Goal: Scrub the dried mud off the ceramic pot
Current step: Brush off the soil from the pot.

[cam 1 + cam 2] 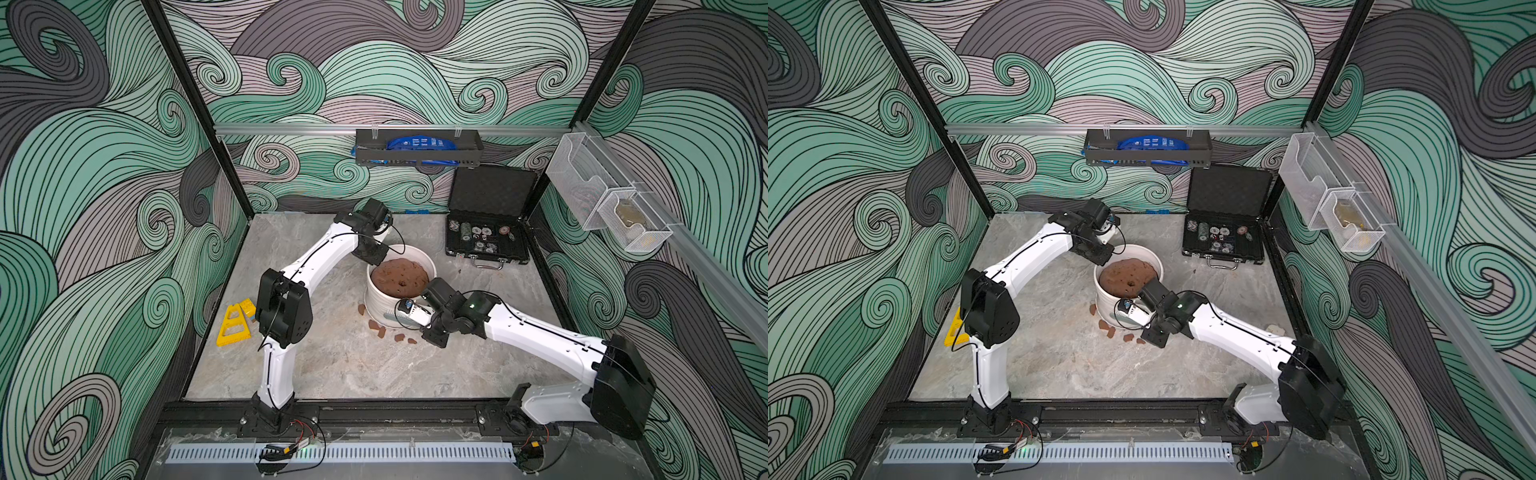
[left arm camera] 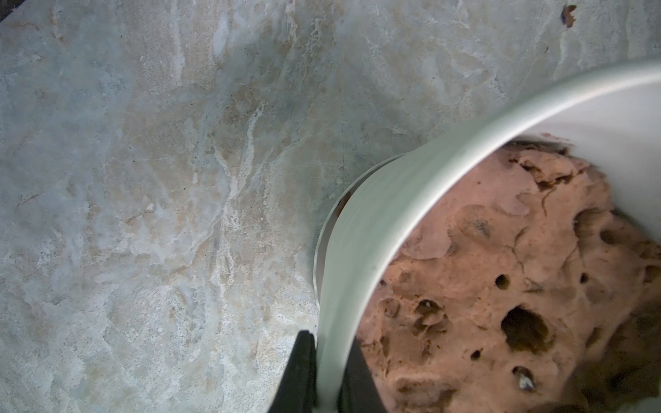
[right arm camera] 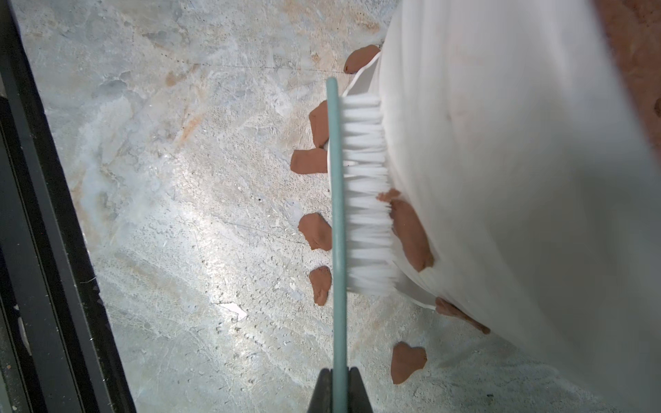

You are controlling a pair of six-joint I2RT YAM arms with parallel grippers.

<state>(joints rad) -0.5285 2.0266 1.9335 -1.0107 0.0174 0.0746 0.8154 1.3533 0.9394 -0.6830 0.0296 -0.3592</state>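
- Pot [image 1: 380, 297] is placed near the middle of the table [image 1: 353, 365] and filled with a soil [image 1: 400, 277] dome; it is seen in both top views.
- Left gripper [image 2: 329, 361] is clamped on the pot's rear-left rim, with one finger outside and one inside.
- Right gripper [image 3: 338, 388] is closed tight on the brush [image 3: 338, 214] handle.
- Bristles are pressed low against the pot's near wall, touching a mud patch [image 3: 411, 236] stuck there.
- Loose mud flakes [image 3: 314, 230] are scattered on the table just beside the pot's base.
- Open chip case [image 1: 486, 241] is set back right, well apart from the pot; yellow blocks [image 1: 235, 324] are at the left.
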